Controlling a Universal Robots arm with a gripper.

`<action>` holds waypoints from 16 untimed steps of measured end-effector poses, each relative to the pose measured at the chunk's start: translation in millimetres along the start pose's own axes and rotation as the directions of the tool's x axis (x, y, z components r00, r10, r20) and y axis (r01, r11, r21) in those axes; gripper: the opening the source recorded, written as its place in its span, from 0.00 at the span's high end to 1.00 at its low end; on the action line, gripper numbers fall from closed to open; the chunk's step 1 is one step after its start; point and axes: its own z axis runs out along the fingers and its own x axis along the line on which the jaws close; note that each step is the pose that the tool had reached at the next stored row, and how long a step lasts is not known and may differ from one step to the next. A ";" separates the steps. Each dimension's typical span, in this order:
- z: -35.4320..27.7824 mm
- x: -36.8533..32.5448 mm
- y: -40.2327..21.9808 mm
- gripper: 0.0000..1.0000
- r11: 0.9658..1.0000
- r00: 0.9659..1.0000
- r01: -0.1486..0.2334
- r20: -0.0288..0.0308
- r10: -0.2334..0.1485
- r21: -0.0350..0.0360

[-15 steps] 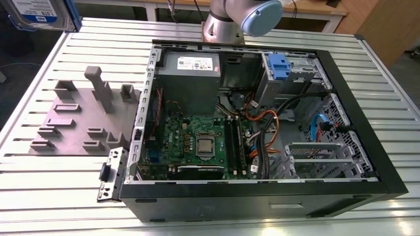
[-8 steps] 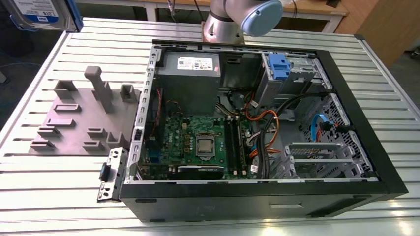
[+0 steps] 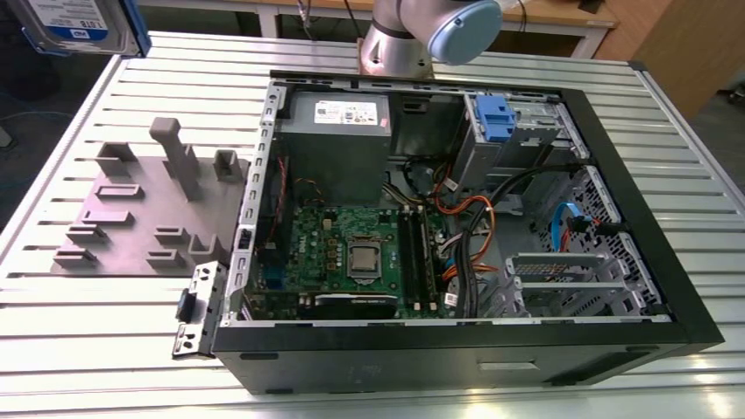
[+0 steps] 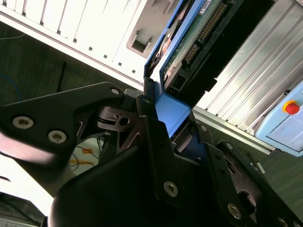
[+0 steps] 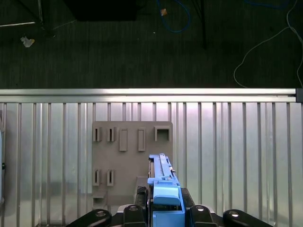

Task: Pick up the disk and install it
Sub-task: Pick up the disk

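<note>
The gripper (image 5: 165, 210) is clamped on the blue carrier end of the disk (image 5: 162, 177), which stands edge-on over the grey fixture plate (image 5: 128, 165), seemingly lifted clear of it. In the exterior view the disk (image 3: 79, 24) hangs high at that view's left, well apart from the open computer case (image 3: 466, 353) on the slatted table (image 3: 93, 349)

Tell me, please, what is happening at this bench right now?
The robot's gripper is shut on the disk, a drive in a blue carrier, and holds it edge-on above the grey fixture plate on the slatted table. The open computer case lies beside that plate, and the disk is not yet in it.
</note>
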 end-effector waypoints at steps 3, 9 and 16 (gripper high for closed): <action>0.0 0.0 -0.5 0.64 1.000 1.000 0.000 0.000 0.000 0.000; 0.0 0.0 -1.6 0.64 1.000 1.000 0.000 0.000 0.000 0.000; 0.0 -0.1 -3.0 0.64 1.000 1.000 0.000 0.000 0.000 0.000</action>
